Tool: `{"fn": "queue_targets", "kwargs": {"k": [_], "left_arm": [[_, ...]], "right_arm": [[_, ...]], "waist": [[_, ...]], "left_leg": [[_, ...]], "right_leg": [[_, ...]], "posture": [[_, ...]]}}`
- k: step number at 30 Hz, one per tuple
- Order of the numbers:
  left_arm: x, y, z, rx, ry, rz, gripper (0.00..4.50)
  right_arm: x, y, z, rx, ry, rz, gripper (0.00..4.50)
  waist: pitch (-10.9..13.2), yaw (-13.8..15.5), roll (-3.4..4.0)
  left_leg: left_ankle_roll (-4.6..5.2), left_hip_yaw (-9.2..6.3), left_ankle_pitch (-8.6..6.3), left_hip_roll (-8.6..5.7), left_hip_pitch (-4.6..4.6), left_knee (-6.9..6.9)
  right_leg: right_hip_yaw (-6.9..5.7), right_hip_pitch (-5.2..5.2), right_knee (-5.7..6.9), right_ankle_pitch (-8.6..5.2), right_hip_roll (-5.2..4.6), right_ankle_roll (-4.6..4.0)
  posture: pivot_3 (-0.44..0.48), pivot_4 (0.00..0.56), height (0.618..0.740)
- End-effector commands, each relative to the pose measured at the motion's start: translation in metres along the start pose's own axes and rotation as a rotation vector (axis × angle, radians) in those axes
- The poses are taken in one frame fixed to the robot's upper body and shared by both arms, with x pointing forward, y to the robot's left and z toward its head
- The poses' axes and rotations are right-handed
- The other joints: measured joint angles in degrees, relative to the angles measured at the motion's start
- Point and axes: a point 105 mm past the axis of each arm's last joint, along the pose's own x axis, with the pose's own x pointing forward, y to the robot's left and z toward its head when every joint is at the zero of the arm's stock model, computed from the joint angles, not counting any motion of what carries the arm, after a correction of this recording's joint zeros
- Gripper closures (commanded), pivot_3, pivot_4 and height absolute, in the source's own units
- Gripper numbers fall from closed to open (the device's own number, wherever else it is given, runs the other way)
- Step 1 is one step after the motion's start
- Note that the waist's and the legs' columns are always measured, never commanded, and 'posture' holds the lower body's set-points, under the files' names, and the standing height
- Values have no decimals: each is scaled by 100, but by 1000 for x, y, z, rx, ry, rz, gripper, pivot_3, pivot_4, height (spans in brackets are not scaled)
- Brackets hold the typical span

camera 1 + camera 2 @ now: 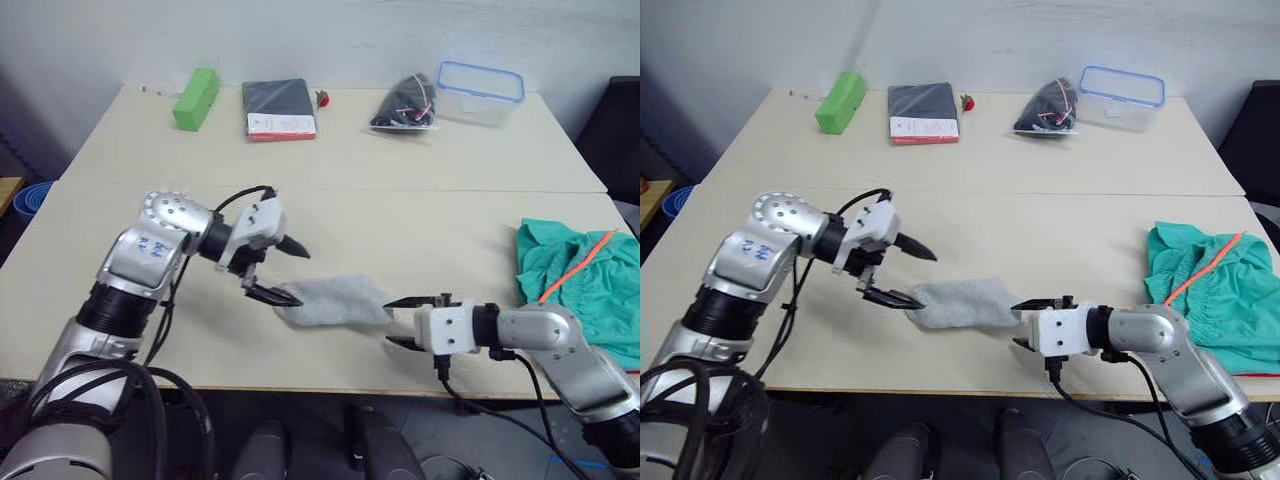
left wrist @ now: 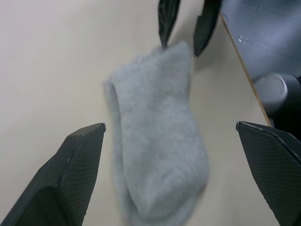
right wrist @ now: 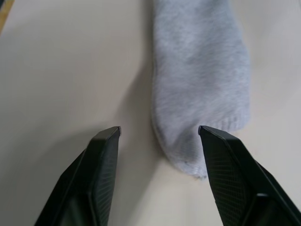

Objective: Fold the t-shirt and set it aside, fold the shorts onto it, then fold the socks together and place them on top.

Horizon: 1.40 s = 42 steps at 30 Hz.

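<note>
Socks [image 1: 335, 301] flat on table [image 1: 400, 160], left claw [image 1: 283, 270] and right claw [image 1: 404, 321] agape at either end

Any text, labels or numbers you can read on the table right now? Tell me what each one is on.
Nothing can be read.
Dark packet at the far edge: a white label with a red strip, print too small to read.
Green box: no lettering visible.
Clear container with blue rim: no label visible.
Socks and shorts: no tags or print visible.
</note>
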Motion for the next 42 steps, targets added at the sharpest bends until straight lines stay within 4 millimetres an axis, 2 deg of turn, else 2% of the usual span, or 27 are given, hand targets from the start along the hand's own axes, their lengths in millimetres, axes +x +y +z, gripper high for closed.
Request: {"fn": "queue_targets", "kwargs": {"k": [1, 2, 4, 5, 6, 8, 15, 19, 22, 25, 29, 32, 37, 42], "left_arm": [[12, -2, -7, -6, 51, 2, 0], [15, -3, -11, -5, 69, -1, 0], [19, -4, -18, -13, 89, 4, 0], [20, -5, -22, -20, 96, 7, 418], [21, -7, -25, -20, 108, 5, 583], [19, -8, -35, -22, 153, 23, 1219], [10, -10, -69, -11, 307, 40, 3430], [7, -7, -81, 34, 372, 66, 3430], [6, -7, -79, 28, 359, 70, 3430], [2, -8, -82, 23, 375, 69, 3430], [-1, -10, -88, 9, 381, 73, 3430], [-1, -10, -86, -10, 353, 81, 3430], [-2, -8, -69, -71, 239, 104, 3430], [-12, -6, -48, -95, 150, 133, 3430]], "right_arm": [[-17, -22, 17, 60, -52, -47, 2300], [-18, -27, 19, 77, -61, -60, 2470], [-17, -37, 21, 108, -80, -89, 3125], [-16, -42, 22, 123, -88, -103, 3589], [-12, -47, 23, 137, -94, -119, 3838], [3, -53, 24, 150, -103, -133, 4500], [49, -45, 27, 130, -105, -84, 4500], [64, -35, 13, 62, -39, -43, 4500], [68, -28, -12, -41, 64, -24, 4500], [64, -35, -28, -107, 132, -72, 4500], [51, -47, -37, -139, 166, -132, 4500], [41, -58, -31, -123, 142, -179, 4500], [27, -73, 8, 0, -26, -229, 4500], [34, -62, 40, 77, -132, -159, 4500]], "waist": [[0, -27, 0], [0, -46, 0], [0, -52, 0], [0, -52, 0], [0, -53, 0], [0, -46, 0], [0, -3, 0], [-2, -7, -3], [-2, -18, -3], [-3, -22, -4], [-6, -30, -7], [-6, -41, -7], [-6, -46, -7], [-5, -30, -7]], "left_leg": [[0, -2, 0, 1, -1, 0], [0, -1, 0, 2, 1, -2], [0, 2, 0, 8, 8, -8], [0, 0, 0, 12, 9, -8], [0, 0, 0, 13, 10, -8], [0, -2, 0, 16, 13, -8], [-4, -3, 2, 5, -6, -8], [-4, 0, 3, -3, -4, -4], [-4, 2, 2, -3, 2, -5], [-4, 4, 3, -1, 9, -5], [-4, 4, 3, 0, 20, -5], [-4, 4, 3, 2, 19, -5], [-4, 2, 3, 8, 16, -6], [-4, -10, 3, 11, 5, -6]], "right_leg": [[-1, 0, 0, 0, 0, 0], [1, -2, 0, 0, 2, 0], [5, -4, 4, -1, 6, -2], [4, -7, 9, -2, 10, -5], [4, -10, 15, -5, 10, -9], [4, -11, 22, -7, 10, -12], [-1, -28, 23, -8, 1, -15], [-2, -17, 17, -6, -12, -10], [-3, -13, 12, -6, -10, -10], [-1, -10, 18, -6, -5, -10], [0, -2, 21, -6, -2, -10], [1, -3, 23, -6, -1, -11], [2, -8, 29, -6, 2, -11], [-4, -14, 27, -6, -4, -11]], "posture": [[0, 150, 740], [0, 150, 740], [0, 150, 740], [0, 150, 740], [0, 150, 740], [0, 150, 740], [0, 150, 740], [0, 150, 740], [0, 150, 740], [0, 150, 740], [0, 150, 740], [0, 150, 740], [0, 150, 740], [0, 150, 740]]}}
